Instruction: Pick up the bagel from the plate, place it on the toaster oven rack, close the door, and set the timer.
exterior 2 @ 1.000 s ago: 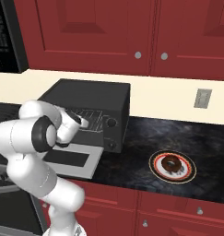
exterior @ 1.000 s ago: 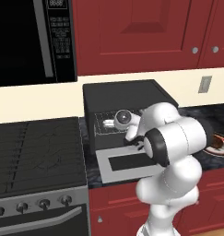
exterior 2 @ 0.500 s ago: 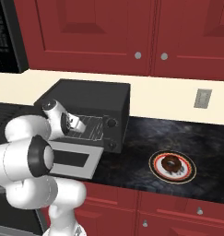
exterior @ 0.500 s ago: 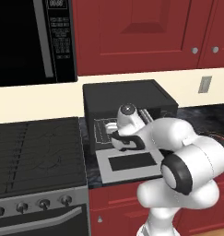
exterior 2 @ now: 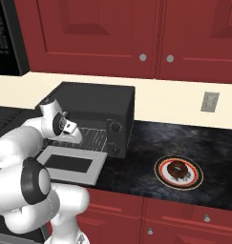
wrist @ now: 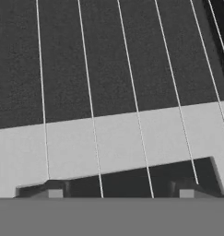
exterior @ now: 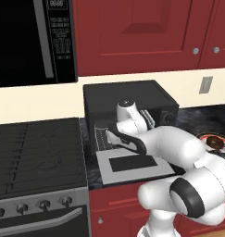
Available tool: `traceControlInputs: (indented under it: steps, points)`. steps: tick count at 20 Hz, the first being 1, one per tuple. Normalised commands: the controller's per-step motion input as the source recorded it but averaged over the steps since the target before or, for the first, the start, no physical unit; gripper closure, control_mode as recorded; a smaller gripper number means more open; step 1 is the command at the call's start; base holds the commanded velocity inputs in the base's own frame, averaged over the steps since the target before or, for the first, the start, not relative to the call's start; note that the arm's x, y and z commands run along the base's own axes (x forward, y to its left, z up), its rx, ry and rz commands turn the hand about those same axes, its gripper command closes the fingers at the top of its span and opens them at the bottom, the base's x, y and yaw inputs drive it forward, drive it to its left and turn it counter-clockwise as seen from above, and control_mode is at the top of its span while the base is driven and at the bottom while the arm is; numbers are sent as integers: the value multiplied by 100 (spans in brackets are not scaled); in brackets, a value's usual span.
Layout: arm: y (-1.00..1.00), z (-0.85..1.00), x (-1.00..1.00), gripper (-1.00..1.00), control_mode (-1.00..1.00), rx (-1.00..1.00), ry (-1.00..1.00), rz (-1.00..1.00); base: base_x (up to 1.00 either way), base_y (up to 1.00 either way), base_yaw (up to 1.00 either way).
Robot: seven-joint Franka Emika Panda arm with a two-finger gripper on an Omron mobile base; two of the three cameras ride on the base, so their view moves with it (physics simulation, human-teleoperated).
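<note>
The black toaster oven (exterior: 128, 95) (exterior 2: 96, 100) stands with its door (exterior: 132, 164) (exterior 2: 69, 164) folded down flat on the counter. Its wire rack (exterior: 103, 137) (exterior 2: 96, 138) (wrist: 136, 110) shows in the cavity. My gripper (exterior: 115, 134) (exterior 2: 72, 135) (wrist: 118, 189) hangs at the oven's mouth, just above the rack's front, open with nothing between its fingertips (wrist: 51, 189). The dark bagel (exterior 2: 177, 170) (exterior: 215, 141) lies on the plate (exterior 2: 160, 177) (exterior: 204, 138), far right on the counter, away from the gripper.
A large black microwave (exterior: 35, 41) hangs at upper left over the stove (exterior: 37, 157). Red cabinets (exterior 2: 136, 33) run above the counter. A wall outlet (exterior 2: 209, 101) sits behind the plate. My own arm (exterior: 178, 148) crosses in front of the oven.
The elbow has swung down and to the right, away from the oven's front. The hand has shifted slightly left at the oven's mouth. Bagel and plate have not moved.
</note>
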Motion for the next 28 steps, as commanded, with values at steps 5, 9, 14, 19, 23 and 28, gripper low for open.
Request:
traceControlInputs:
  steps: [5, 9, 14, 19, 23, 28]
  points:
    - [-2, -53, -68, -100, -100, -4, 30, 0, 0, 0, 0]
    - [-44, 46, -12, -100, -100, 2, -3, -2, 0, 0, 0]
    - [-84, 86, -25, -100, -100, 14, -10, -3, 0, 0, 0]
    - [-94, 38, -51, -100, -100, 13, -7, -3, 0, 0, 0]
    - [-100, 3, -42, -100, -100, 5, 0, -4, 0, 0, 0]
    - [-95, 0, -10, -100, -100, 1, 1, -1, 0, 0, 0]
